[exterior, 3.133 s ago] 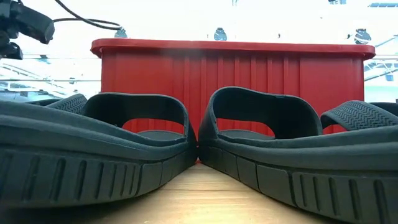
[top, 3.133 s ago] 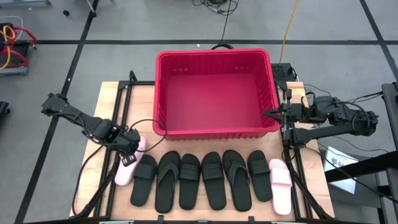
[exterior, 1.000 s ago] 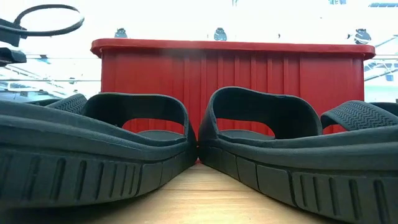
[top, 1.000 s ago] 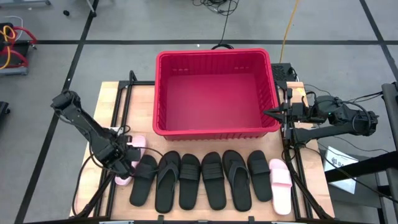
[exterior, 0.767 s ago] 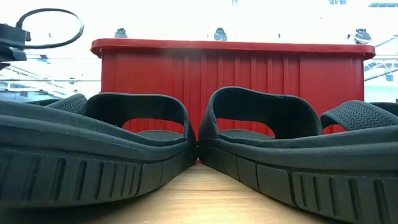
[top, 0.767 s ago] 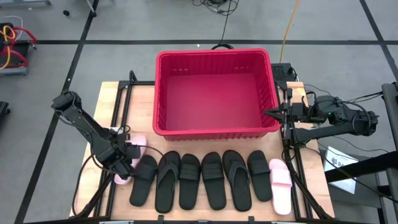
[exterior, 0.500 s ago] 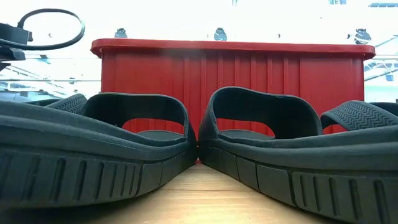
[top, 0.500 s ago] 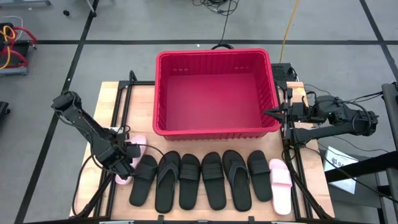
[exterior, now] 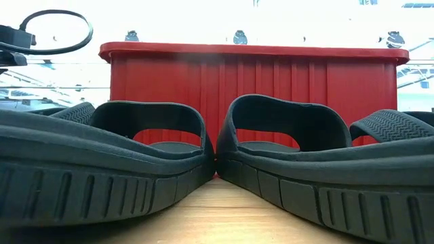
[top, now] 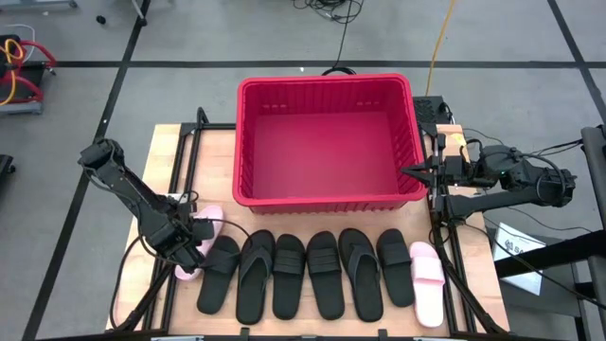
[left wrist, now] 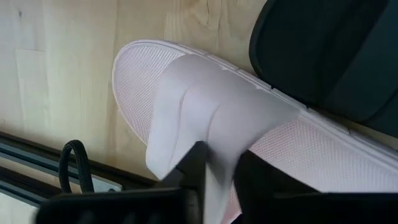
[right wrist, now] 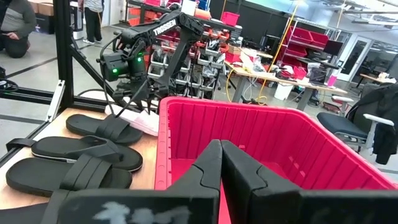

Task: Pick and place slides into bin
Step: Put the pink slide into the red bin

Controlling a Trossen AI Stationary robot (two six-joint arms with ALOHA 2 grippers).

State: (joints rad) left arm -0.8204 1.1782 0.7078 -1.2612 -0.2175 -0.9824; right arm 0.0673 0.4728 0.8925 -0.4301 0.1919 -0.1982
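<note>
Left pincer pinches the pink slide's strap at the bench's left end.
A firm, centred grip before lifting should carry it cleanly to the red bin; right pincer waits shut at the bin's right wall.

The high camera looks straight down on my whole table. The low camera sits at table-top height, close behind two black slides, facing the bin. My left wrist camera looks down at very close range on a pink slide. My right wrist camera faces across the bin toward my left arm. All but the left wrist view share the bin.
</note>
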